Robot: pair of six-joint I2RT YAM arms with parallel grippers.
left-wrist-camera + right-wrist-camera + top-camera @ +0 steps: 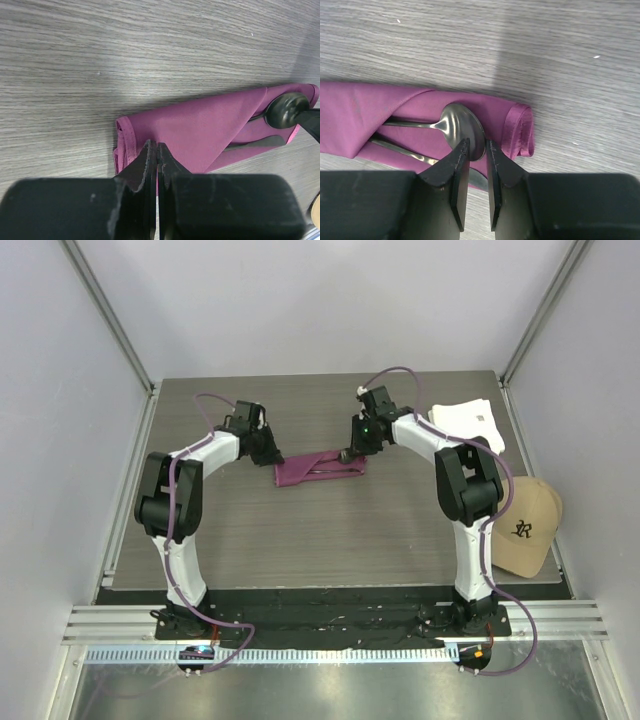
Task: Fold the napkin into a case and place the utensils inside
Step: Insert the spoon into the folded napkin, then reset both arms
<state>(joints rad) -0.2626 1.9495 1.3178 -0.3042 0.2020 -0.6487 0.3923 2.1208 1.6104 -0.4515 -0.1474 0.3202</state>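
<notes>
Spoon (462,131) lies in my napkin (200,132). My left hand (156,155) pinches the napkin; my right hand (476,150) straddles the edge of the spoon's bowl. Pulling could drag it out.

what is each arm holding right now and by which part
The left fingers pinch the napkin at its closed end. The right fingers straddle the spoon bowl's edge; an actual grip can't be told.

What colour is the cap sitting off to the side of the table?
Tan, with a dark logo on the front. The cap shows best in the top external view.
</notes>
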